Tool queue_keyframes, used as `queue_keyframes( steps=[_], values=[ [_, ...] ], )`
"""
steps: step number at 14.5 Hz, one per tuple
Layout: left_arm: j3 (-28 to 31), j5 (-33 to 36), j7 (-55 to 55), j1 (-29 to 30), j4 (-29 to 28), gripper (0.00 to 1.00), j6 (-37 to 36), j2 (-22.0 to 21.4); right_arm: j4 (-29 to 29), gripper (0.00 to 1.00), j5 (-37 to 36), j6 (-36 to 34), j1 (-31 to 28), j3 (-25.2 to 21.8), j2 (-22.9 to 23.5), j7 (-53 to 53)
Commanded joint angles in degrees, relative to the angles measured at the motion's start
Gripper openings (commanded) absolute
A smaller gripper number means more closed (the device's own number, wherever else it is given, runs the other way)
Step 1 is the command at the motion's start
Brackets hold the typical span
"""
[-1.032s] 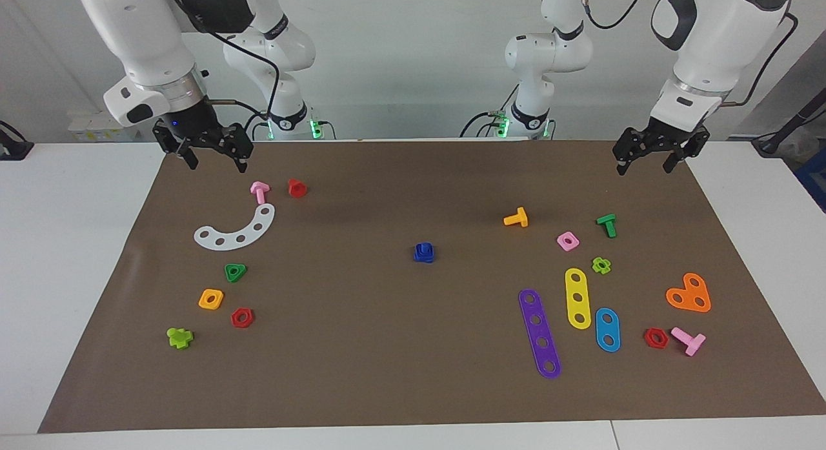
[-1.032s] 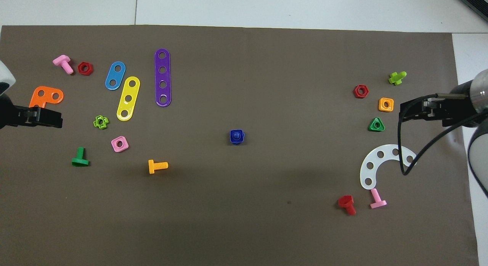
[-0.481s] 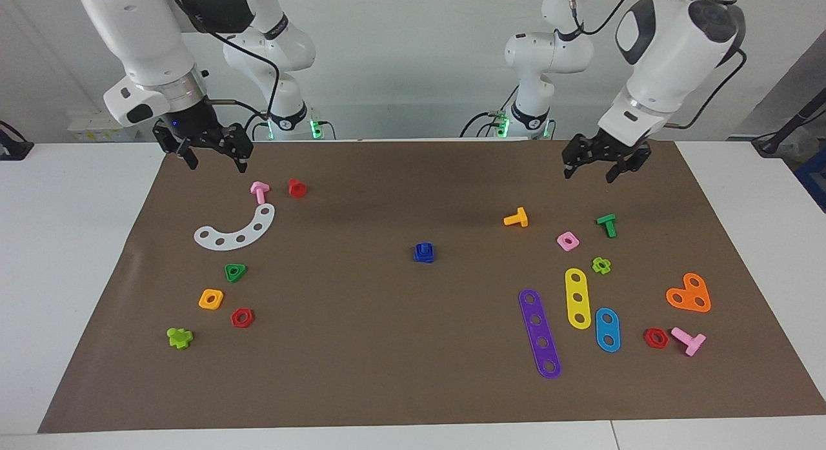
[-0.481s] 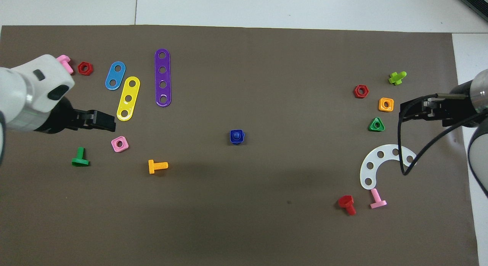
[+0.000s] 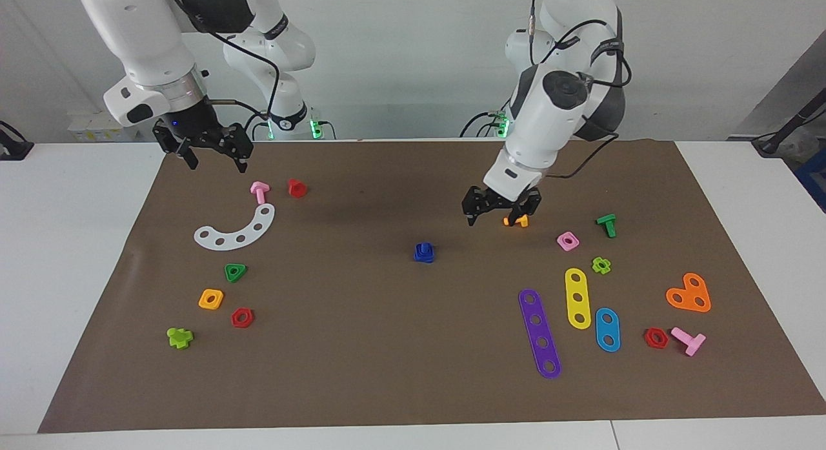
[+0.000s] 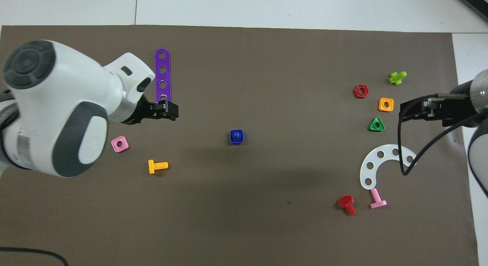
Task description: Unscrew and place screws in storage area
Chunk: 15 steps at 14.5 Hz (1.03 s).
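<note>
The dark-blue screw (image 5: pixel 423 251) sits joined with a dark-blue square nut in the middle of the brown mat; it also shows in the overhead view (image 6: pixel 236 136). My left gripper (image 5: pixel 501 215) is open and empty, well above the mat, apart from the screw toward the left arm's end; it also shows in the overhead view (image 6: pixel 168 110). My right gripper (image 5: pixel 212 155) is open, empty and waits above the mat's edge near its base. The storage area holds a white curved strip (image 5: pixel 236 230), a green triangle nut (image 5: pixel 235 272), an orange square nut (image 5: pixel 211 299) and a red hexagon nut (image 5: pixel 242 317).
An orange bolt (image 5: pixel 520 221) lies partly hidden by the left gripper. A pink square nut (image 5: pixel 567 241), green bolt (image 5: pixel 606 225), purple strip (image 5: pixel 539 333), yellow strip (image 5: pixel 577 297) and orange heart plate (image 5: pixel 689 294) lie toward the left arm's end. A pink bolt (image 5: pixel 259 191) and red bolt (image 5: pixel 297 187) lie beside the white strip.
My left arm has swung from the mat's corner near its base toward the middle and come down, moving toward the dark-blue screw. The right arm has not moved.
</note>
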Motion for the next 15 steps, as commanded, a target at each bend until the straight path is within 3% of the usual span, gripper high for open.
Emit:
queue_keyframes(
  steps=[1, 2, 5, 11, 15],
  values=[
    [1.3, 0.0, -5.2, -4.1, 10.7, 0.95, -0.2, 10.4, 0.7, 1.0, 0.8, -0.8, -0.7, 0.3, 0.1, -1.5],
    [1.3, 1.3, -6.4, -5.5, 12.2, 0.95, 0.1, 13.3, 0.7, 1.0, 0.8, -0.8, -0.7, 0.3, 0.1, -1.5],
    [1.3, 3.5, -7.2, -7.8, 11.1, 0.92, 4.1, 15.8, 0.7, 1.0, 0.8, -0.8, -0.6, 0.3, 0.1, -1.5],
    [1.2, 7.4, -6.6, -10.6, 1.7, 0.91, 11.0, 15.0, 0.7, 1.0, 0.8, -0.8, -0.7, 0.3, 0.1, -1.5],
    [1.0, 7.5, -6.4, -11.5, 1.5, 0.88, 10.4, 14.9, 0.7, 1.0, 0.8, -0.8, -0.7, 0.3, 0.1, -1.5]
  ],
)
